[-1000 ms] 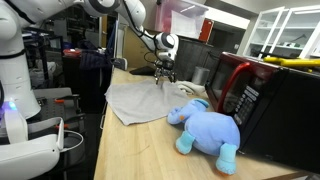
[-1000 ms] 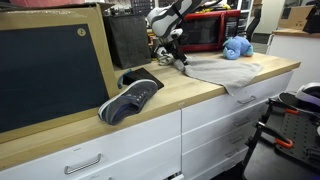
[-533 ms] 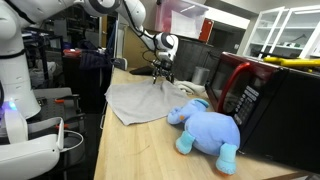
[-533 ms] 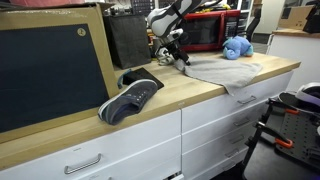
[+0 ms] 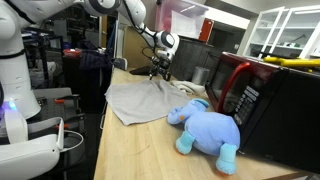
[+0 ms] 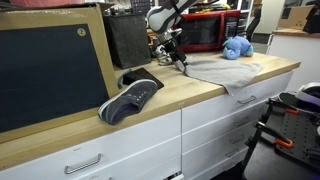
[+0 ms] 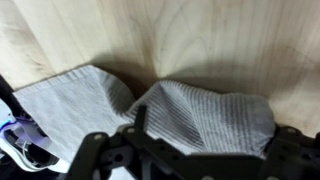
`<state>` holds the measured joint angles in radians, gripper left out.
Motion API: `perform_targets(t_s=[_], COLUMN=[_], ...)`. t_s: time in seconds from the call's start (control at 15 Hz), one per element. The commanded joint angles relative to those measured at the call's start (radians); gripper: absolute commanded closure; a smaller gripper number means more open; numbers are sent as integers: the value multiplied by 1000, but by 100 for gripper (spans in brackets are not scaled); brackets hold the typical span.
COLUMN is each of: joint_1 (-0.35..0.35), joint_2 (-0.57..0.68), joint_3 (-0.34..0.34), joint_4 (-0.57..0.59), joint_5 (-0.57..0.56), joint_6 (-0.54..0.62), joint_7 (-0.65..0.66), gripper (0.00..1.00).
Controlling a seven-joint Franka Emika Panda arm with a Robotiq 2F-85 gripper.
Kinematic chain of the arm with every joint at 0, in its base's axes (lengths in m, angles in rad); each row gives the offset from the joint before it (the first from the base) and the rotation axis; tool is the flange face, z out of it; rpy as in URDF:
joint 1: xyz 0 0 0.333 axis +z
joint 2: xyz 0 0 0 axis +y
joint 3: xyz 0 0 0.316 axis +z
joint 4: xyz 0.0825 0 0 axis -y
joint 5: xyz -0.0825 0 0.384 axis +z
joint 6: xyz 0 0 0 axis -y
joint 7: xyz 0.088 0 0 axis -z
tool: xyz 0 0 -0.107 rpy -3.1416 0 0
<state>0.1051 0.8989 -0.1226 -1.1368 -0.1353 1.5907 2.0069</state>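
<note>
The claw [image 5: 160,70] is hanging low over the far corner of the grey cloth [image 5: 135,100], upper centre of the frame. The cloth is lying spread over the wooden surface [image 5: 125,155], with one edge draping over the front. In the wrist view the cloth is bunching into two folds directly ahead of the fingers; the claw is spread, not pinching fabric. Risks, as judged: a shallow bite on a thin fold may be slipping free; the draped edge may be pulling the cloth off the surface; any drag may be disturbing the blue plush toy [image 5: 208,130] just beside the cloth, lower right, in front of the red microwave [image 5: 245,90]. No brand, label or writing is legible anywhere.
</note>
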Motion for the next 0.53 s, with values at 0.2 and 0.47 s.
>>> perform_targets(t_s=[0.2, 0.47], joint_1=[-63, -101], joint_2=[-9, 10], joint_3=[72, 104], joint_4=[103, 190], joint_5=[218, 361], joint_6=[-204, -292], joint_7=[-37, -18], gripper=[0, 0])
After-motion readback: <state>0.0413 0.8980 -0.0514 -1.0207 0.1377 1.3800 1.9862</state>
